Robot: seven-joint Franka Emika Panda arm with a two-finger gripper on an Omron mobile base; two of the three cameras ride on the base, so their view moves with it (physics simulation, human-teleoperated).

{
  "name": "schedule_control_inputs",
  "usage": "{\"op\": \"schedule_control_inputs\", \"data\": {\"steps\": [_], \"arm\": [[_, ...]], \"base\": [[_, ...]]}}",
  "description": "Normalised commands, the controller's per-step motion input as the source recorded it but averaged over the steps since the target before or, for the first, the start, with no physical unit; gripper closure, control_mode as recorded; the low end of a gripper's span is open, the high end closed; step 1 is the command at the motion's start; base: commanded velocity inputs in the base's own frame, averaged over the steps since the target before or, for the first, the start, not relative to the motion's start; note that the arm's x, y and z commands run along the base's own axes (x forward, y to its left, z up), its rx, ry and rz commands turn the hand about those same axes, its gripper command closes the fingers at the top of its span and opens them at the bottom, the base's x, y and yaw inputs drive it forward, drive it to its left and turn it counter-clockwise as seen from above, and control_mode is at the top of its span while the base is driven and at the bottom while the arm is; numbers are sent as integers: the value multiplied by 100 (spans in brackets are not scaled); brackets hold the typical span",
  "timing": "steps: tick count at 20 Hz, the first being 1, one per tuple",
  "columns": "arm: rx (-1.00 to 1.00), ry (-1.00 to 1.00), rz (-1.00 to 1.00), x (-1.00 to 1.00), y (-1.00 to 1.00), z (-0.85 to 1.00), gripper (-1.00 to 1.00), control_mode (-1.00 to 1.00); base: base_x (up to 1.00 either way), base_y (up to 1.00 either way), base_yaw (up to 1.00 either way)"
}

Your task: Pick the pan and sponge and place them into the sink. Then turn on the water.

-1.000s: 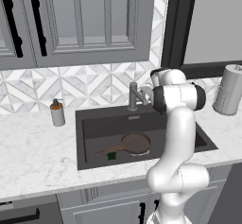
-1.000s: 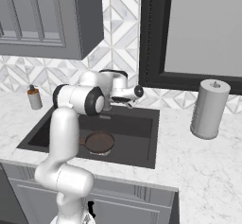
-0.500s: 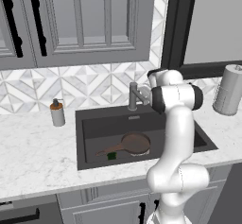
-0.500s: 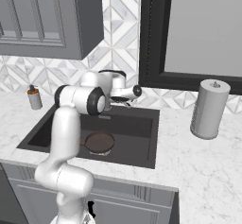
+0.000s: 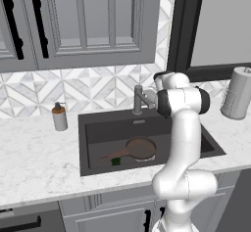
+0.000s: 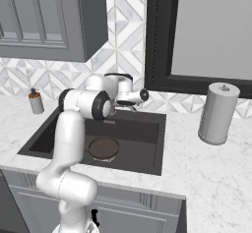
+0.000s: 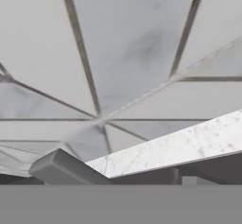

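matt dark sink (image 5: pixel 93 143), grey metal faucet (image 5: pixel 138 99), marble counter (image 5: pixel 34 152).

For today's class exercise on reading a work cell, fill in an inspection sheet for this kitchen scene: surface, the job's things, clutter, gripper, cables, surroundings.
Surface: white marble counter around a dark sink.
Job's things: pan lies in the sink, handle pointing left; sponge sits in the sink just in front of the handle; no water stream seen at the faucet.
Clutter: soap bottle left of the sink; paper towel roll right of it.
Gripper: up at the faucet by the backsplash; fingers hidden, so open or shut cannot be told.
Cables: nothing seen.
Surroundings: patterned tile backsplash, grey cabinets above, dark-framed window.
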Motion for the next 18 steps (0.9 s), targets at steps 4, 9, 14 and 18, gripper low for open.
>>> {"op": "schedule_control_inputs", "data": {"steps": [4,9,14,18], "arm": [[0,0,0,0,0,0,100,-100],[0,-1,0,0,0,-2,100,-100],[6,-1,-1,0,0,-2,100,-100],[15,0,-8,0,-10,0,100,-100]], "base": [[0,0,0],[0,0,0],[0,0,0],[0,0,0]]}}
